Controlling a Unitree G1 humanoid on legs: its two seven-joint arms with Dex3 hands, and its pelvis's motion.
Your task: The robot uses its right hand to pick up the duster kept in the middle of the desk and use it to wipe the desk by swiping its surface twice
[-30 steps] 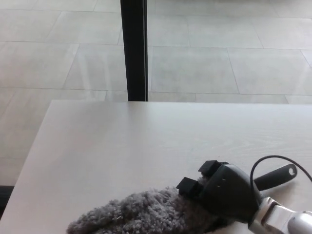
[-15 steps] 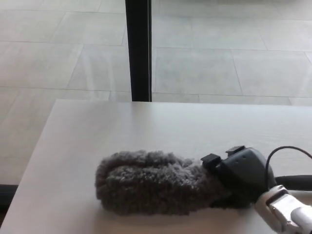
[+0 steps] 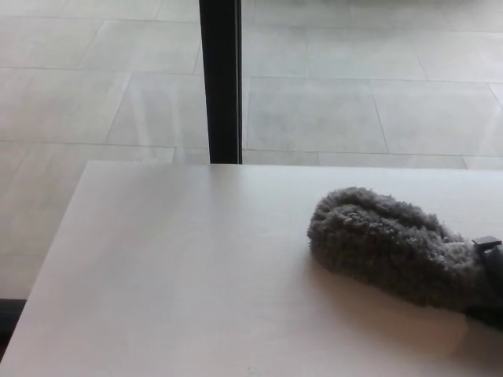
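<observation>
The grey fluffy duster [image 3: 389, 243] lies on the pale desk [image 3: 181, 275] at the right, its rounded tip pointing left and towards the far edge. Only a black sliver of my right hand [image 3: 492, 279] shows at the picture's right edge, closed over the handle end of the duster; the handle itself is out of sight. My left hand does not show.
A black vertical post [image 3: 221, 78] stands behind the desk's far edge, against a tiled floor [image 3: 354, 94]. The desk's left edge runs diagonally at the lower left.
My right hand has swept the duster from the near middle of the desk to the right and farther back. The hand has slid almost out of the picture.
</observation>
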